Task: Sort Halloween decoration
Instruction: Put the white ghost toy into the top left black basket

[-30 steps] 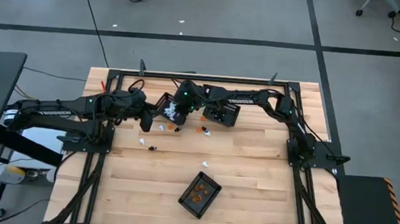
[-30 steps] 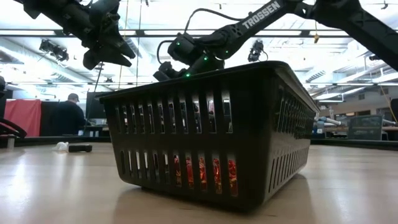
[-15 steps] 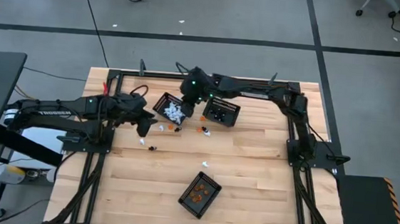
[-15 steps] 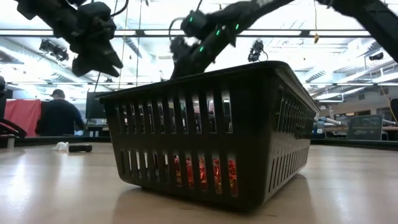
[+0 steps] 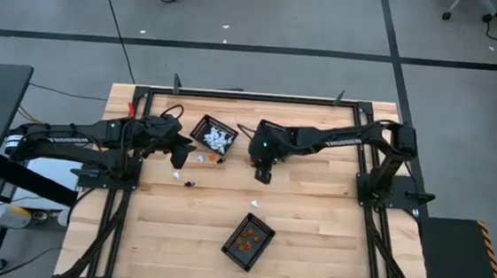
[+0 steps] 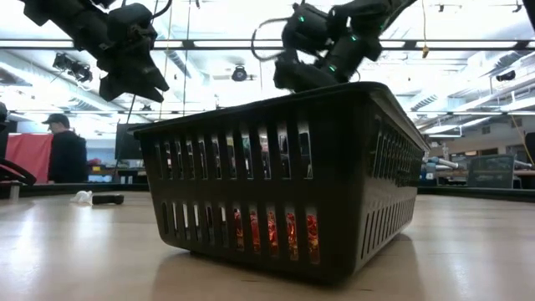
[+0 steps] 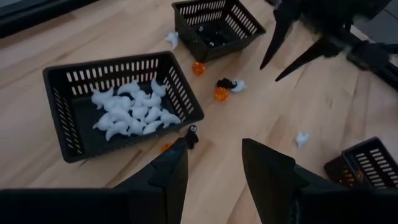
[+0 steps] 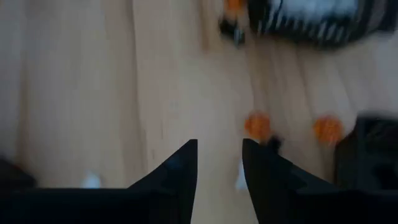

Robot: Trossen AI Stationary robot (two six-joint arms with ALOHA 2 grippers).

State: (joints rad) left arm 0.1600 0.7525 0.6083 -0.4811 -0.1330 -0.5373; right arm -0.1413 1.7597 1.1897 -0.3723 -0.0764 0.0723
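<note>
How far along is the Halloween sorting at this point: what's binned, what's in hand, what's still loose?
Partly done. White trinkets fill one basket, black ones sit in the far basket, and orange pieces lie in the near basket. Nothing is in hand: the left claw and right claw both hover open above the table. Still loose: two orange pieces, black figures and white ones.

Tiny white ghost-shaped plastic trinkets (image 7: 130, 113): heaped inside black mesh basket (image 7: 61, 127). Orange pumpkin trinkets (image 7: 221, 93), black trinkets (image 7: 192, 133): scattered loose just beside that basket.
</note>
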